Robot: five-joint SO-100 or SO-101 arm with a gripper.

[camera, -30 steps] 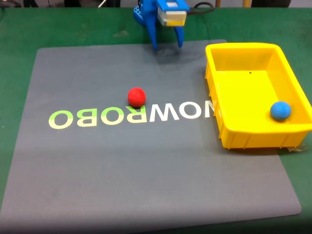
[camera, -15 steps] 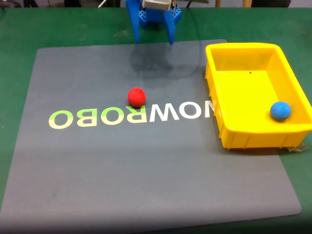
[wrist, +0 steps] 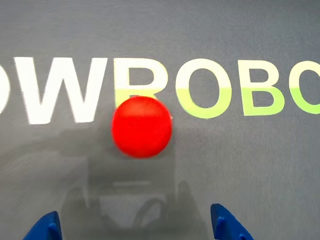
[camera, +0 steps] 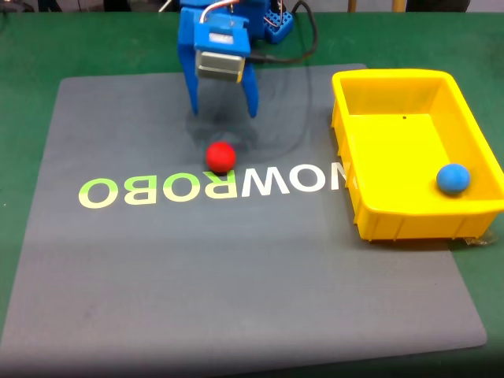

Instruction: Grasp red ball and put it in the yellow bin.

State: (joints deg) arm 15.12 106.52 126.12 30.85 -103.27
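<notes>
While my hand (camera: 223, 110) hovers spread, nothing gripped, red ball (camera: 220, 157) sits just ahead on the mat (camera: 236, 276).
Blue ball (camera: 453, 179) lies inside yellow bin (camera: 394, 79).

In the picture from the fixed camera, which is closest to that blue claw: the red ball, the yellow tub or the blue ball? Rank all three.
From the gripper, in the fixed view:
1. The red ball, on the grey mat just below the open fingers.
2. The yellow bin, off to the right.
3. The blue ball, inside the bin at its far right corner.
</notes>
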